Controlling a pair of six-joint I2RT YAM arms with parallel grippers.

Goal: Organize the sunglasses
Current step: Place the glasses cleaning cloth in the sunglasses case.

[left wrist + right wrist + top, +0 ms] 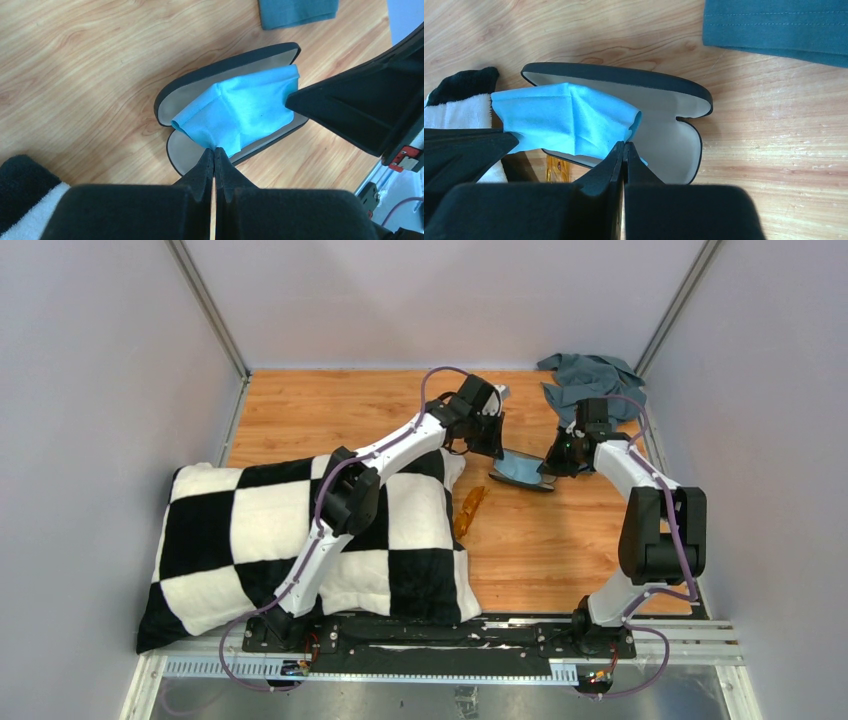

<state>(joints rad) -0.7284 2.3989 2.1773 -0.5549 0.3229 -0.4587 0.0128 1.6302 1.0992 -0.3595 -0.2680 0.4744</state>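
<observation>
Sunglasses [471,512] by pillow [250,530] edge; left end effector [214,150], right end effector [625,145] clenched on cloth [240,107].

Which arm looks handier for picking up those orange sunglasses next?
Left, probably. The sunglasses lie beside the checked pillow, on the same side of the case as the left pincer. Both it and the right pincer are pinching the blue cloth, so either must release first.
</observation>
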